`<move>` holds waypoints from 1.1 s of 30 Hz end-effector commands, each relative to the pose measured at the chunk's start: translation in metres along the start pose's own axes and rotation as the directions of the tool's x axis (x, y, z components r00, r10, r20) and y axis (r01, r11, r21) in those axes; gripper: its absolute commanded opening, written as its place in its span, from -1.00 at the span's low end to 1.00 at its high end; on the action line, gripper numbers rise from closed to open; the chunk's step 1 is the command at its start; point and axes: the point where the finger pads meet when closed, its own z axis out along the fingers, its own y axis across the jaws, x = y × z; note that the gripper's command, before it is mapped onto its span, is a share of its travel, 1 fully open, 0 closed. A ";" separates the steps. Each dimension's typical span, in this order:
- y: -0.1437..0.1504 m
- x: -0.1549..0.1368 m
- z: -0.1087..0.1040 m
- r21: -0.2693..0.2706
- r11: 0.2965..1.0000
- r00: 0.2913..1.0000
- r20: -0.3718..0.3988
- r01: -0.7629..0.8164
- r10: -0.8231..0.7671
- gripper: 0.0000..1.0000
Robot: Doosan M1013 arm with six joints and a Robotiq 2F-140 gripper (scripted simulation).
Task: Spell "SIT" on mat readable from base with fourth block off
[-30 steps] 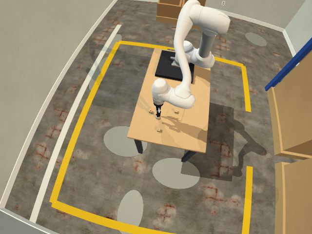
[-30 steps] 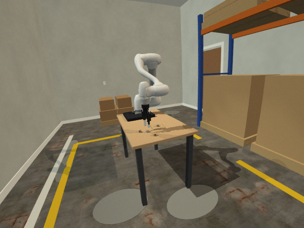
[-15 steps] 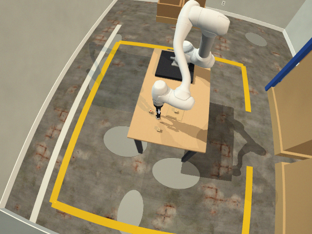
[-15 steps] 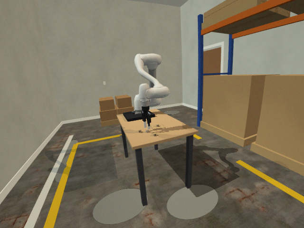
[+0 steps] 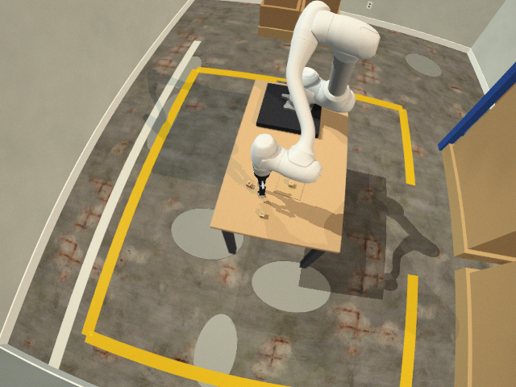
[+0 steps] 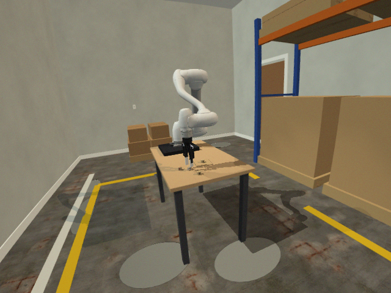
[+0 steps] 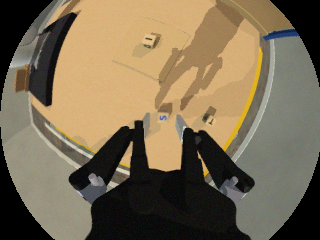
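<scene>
My gripper [image 5: 261,193] hangs fingers-down low over the table, near its left side. In the wrist view a small tan block with a blue mark [image 7: 162,118] lies between the fingertips, which stand partly open on either side of it; I cannot tell if they touch it. A block with a red letter [image 5: 250,185] lies just left of the gripper. Another block [image 5: 262,214] lies nearer the table's front edge. A further block [image 5: 290,183] sits on the tan mat [image 5: 293,189], whose faint outline lies right of the gripper.
A black base plate [image 5: 287,111] carries the arm at the table's far end. The wooden table stands inside a yellow floor line. Large cardboard boxes [image 5: 485,200] and a blue rack stand to the right, away from the table.
</scene>
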 end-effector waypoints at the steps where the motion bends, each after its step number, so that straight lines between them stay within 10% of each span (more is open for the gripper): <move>1: 0.000 0.000 0.000 0.000 1.000 1.000 0.000 0.000 0.000 -0.26; 33: 0.000 0.000 0.030 0.000 1.000 1.000 0.000 0.000 0.000 -0.26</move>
